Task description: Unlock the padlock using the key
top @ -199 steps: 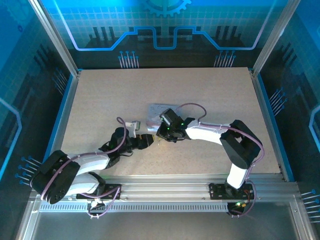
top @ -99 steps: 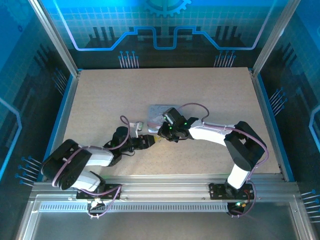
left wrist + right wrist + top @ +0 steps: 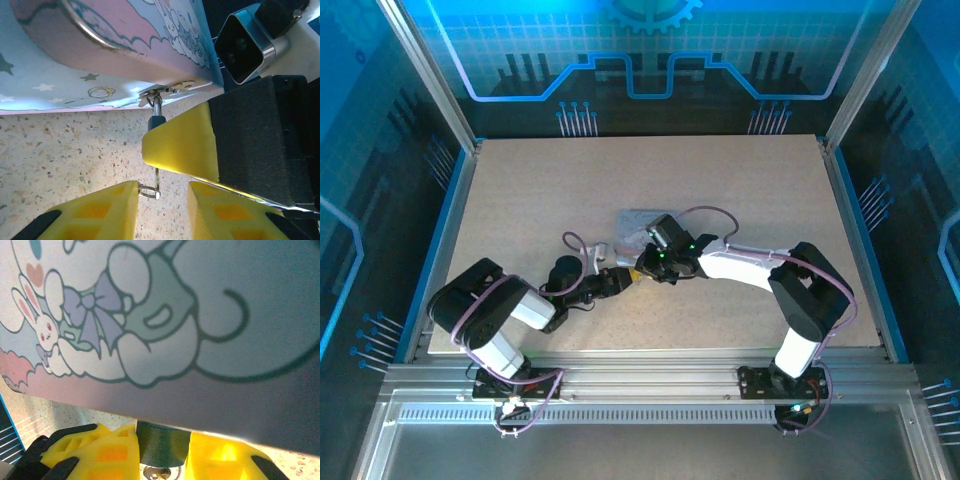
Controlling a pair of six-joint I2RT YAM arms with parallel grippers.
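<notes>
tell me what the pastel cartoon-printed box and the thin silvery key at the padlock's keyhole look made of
Pastel cartoon-printed box: smooth body with a printed, slightly glossy coating; probably metal or hard plastic underneath, the print hides which. Thin silvery key: bare polished metal, judging by its bright glints.

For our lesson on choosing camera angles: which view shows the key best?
Left wrist: the key appears sharp and close, a thin metal shaft reaching the padlock. Right wrist shows a dark stub, hard to identify. Top external makes it too small to tell.
</notes>
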